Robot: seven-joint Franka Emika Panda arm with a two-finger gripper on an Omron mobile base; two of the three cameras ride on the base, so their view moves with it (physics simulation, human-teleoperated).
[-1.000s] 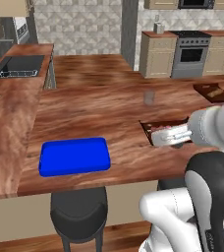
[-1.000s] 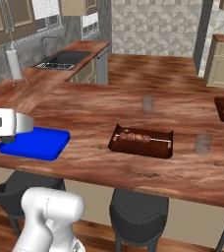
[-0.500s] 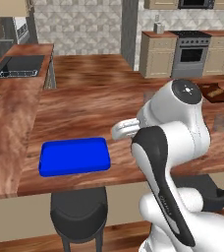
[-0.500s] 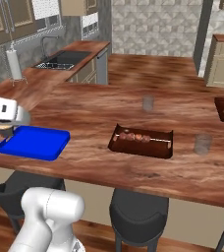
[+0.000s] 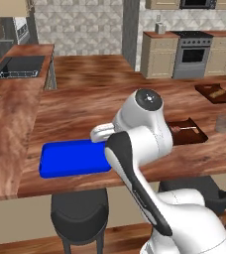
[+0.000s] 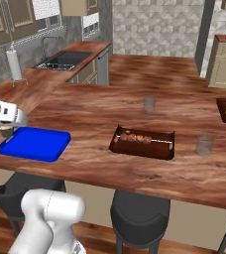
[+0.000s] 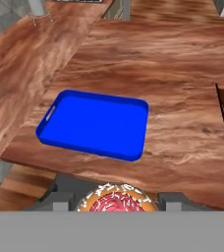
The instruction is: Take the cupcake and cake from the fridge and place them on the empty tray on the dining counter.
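Observation:
In the hand view, the cupcake, with a red-pink sprinkled top, sits between my dark fingertips, so my gripper is shut on it. Ahead of it, the bright blue tray lies bare on the reddish-brown dining counter. In the right base view, my gripper hangs over the left end of the tray. In the left base view, my own arm covers the right end of the tray. The cake and the fridge are out of view.
A dark brown tray of skewered food lies right of the blue tray, with two glasses near it. Another brown tray is farther right. Black stools stand under the counter's front edge. A sink is at the far left.
The arm has swung left, from beside the dark brown skewer tray to the blue tray, carrying the cupcake. The counter's things have stayed put.

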